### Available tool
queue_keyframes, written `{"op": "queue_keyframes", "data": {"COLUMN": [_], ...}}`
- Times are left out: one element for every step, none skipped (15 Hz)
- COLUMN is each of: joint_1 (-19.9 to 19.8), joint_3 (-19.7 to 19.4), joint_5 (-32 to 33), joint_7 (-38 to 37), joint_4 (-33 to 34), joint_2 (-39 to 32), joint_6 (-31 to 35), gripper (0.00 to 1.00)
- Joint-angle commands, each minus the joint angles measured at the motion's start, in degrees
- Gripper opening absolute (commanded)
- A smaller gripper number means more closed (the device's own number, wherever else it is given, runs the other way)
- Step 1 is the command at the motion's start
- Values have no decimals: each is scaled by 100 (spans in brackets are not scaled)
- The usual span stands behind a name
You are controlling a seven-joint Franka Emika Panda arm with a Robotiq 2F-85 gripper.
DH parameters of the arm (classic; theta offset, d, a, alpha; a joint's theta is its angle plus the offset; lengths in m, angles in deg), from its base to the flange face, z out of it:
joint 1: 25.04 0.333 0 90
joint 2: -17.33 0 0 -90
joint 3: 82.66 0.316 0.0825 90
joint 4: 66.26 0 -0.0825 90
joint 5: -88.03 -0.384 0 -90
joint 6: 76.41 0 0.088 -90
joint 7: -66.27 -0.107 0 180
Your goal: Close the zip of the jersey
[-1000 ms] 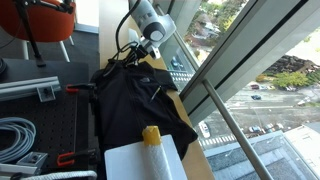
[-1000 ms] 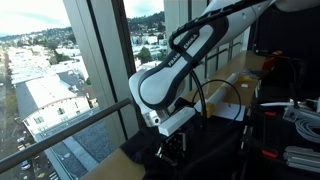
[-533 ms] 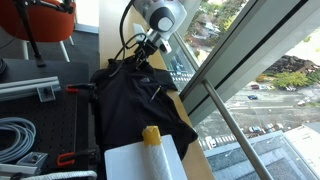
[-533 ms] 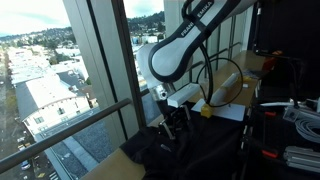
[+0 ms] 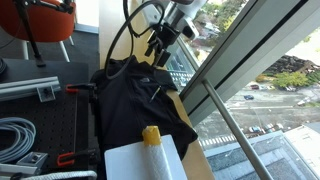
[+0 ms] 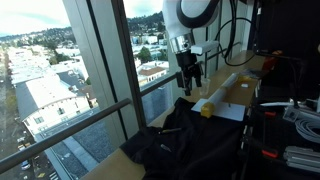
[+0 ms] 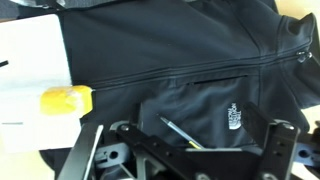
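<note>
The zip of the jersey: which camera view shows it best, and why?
The wrist view: it looks down on the jersey, and the zip runs across as a long line. In an exterior view the zip is a small faint streak; in an exterior view the jersey shows only dark folds.

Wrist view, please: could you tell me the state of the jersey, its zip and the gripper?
jersey: spread out flat, front side up.
zip: looks closed along its visible length, up to the collar.
gripper: open, holding nothing, hovering clear above the jersey.
</note>
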State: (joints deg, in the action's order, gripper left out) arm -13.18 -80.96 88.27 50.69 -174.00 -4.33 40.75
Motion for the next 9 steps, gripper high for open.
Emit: {"op": "queue_keyframes", "data": {"joint_1": [-524,-671,-796,-900,-984,-956,-1028,-1057,-1055], "joint_3": [-153,-185,-211,-220,-223,-178,-191,-195,-194], "joint_5": [187,156,115,78,55,82,77,76,76], "joint_7": [601,797,971,1128,1230,1033,1133,1173,1177], "joint_4": [-462,-424,-414,-427,-447,-249,-271,-305,-333], "joint_2": [911,1041,1170,1294,1413,1095,1210,1288,1324], "joint_6": [-45,-100,-119,-102,-86,-81,-82,-82,-82], "gripper": [100,100,100,100,100,100,100,100,100]}}
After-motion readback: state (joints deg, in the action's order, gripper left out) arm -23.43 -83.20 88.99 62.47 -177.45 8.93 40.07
